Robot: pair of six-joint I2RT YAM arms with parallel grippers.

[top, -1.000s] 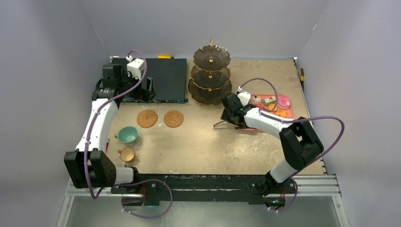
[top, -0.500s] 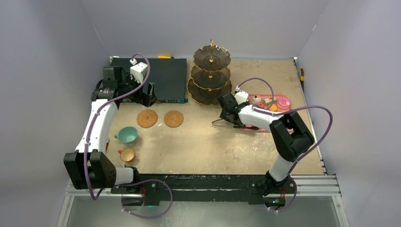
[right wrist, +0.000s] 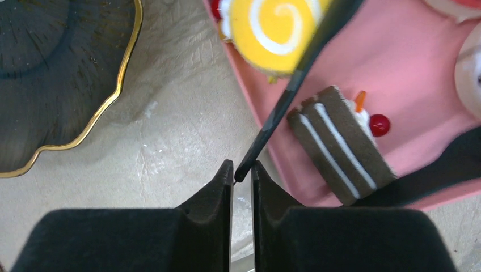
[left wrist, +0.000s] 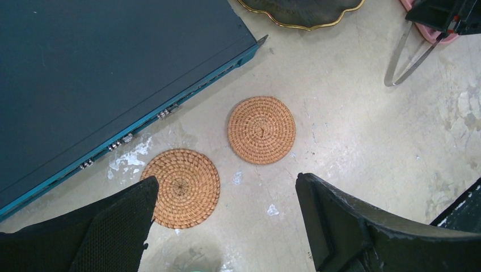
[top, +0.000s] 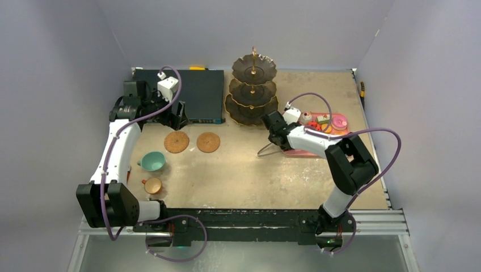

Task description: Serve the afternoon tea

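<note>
Surveying from above: table (top: 238, 175) is worn tan, mottled with pale scuffs and white flecks. Plain grey-lilac walls close it on three sides. Scalloped stand (top: 253, 88) at 12 o'clock, dark blue box (top: 195, 90) at 11. Two woven coasters lie side by side at 10, near coaster (left wrist: 181, 187) and far coaster (left wrist: 262, 129), not touching. Teal cup (top: 153, 161) and tan cup (top: 152, 185) at 8. Pink tray (right wrist: 408, 73) at 2, holding toy cakes (top: 340, 122), among them a yellow swirl cake (right wrist: 272, 25) and a chocolate slice (right wrist: 340, 150). Left gripper (left wrist: 225, 187) hangs over the coasters, fingers wide apart. Right gripper (right wrist: 242, 175) is clamped on one arm of the black tongs (right wrist: 292, 85) at the tray's 9 o'clock edge.
</note>
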